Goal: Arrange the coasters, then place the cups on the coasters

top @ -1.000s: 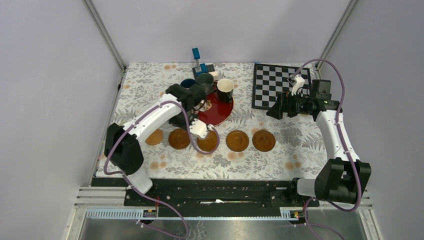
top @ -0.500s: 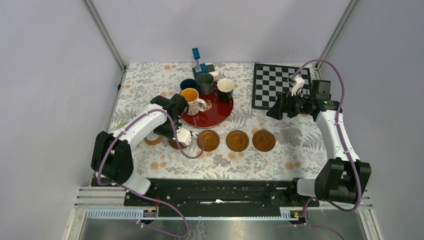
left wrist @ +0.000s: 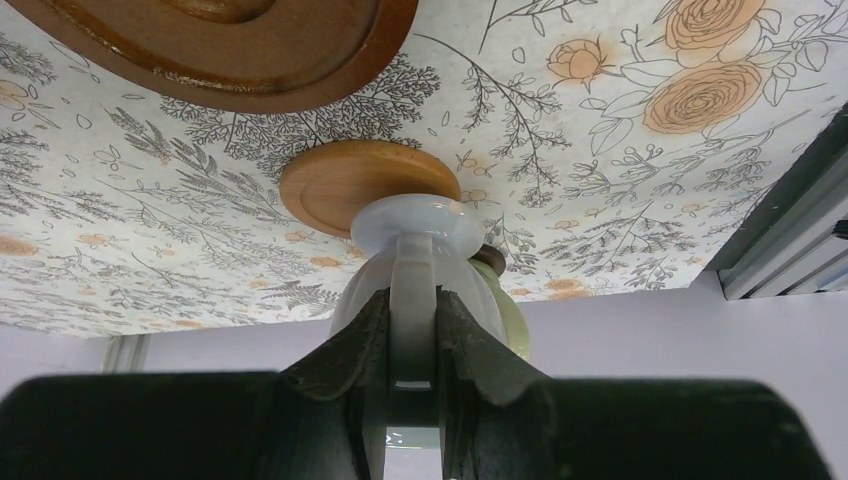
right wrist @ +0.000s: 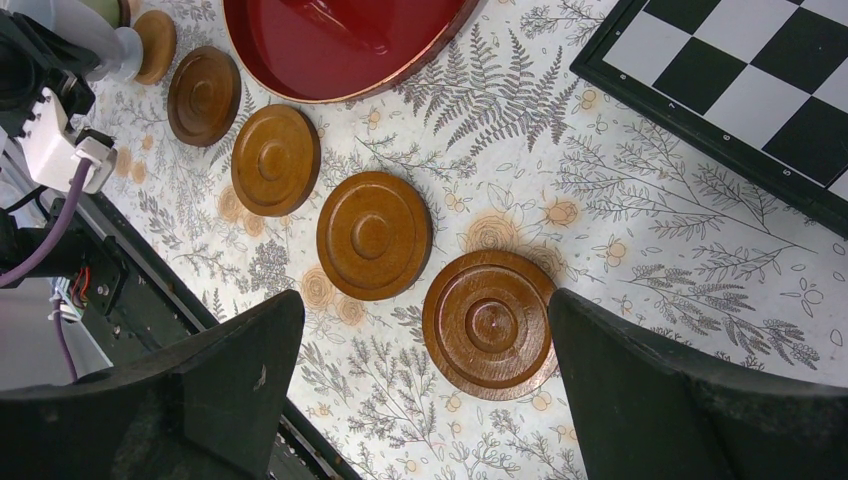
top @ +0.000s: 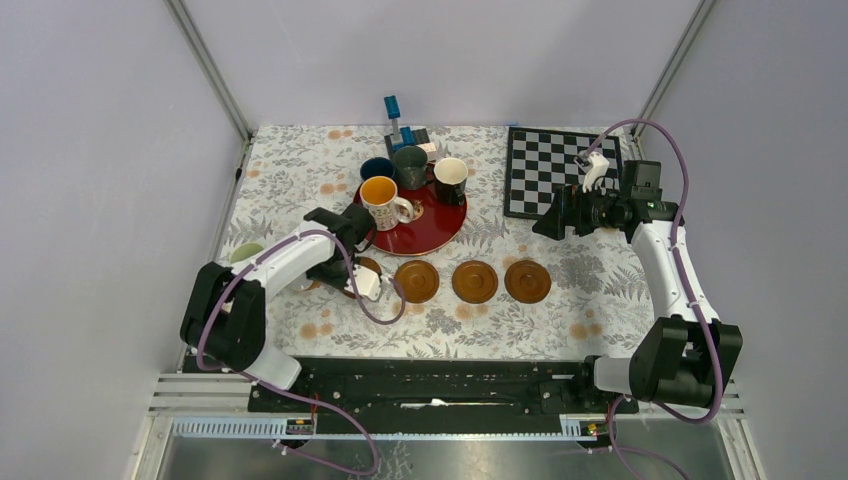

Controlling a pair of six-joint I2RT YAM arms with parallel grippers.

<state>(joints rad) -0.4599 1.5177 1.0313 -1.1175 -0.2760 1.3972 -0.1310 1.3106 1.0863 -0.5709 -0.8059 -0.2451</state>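
My left gripper (left wrist: 412,345) is shut on the handle of the light blue cup (left wrist: 415,250), whose base meets a tan coaster (left wrist: 340,185); I cannot tell if it rests on it. The pale green cup (top: 245,252) stands just behind on the far-left coaster. My left gripper (top: 318,272) sits at the left end of the coaster row. Four brown coasters (top: 416,281) (top: 474,281) (top: 527,281) lie bare. The patterned cup (top: 380,200), dark blue cup (top: 377,168), grey-green cup (top: 409,160) and black cup (top: 450,178) stand on the red tray (top: 432,228). My right gripper (right wrist: 430,400) hangs open above the rightmost coaster (right wrist: 492,325).
A chessboard (top: 560,170) lies at the back right, under my right arm. A blue-handled tool on a dark base (top: 398,125) stands behind the tray. The table's near edge with a black rail (top: 430,375) runs just below the coaster row.
My left arm has carried the light blue cup from the red tray leftward and toward the near edge, down to the left end of the coaster row. The right arm has not moved.
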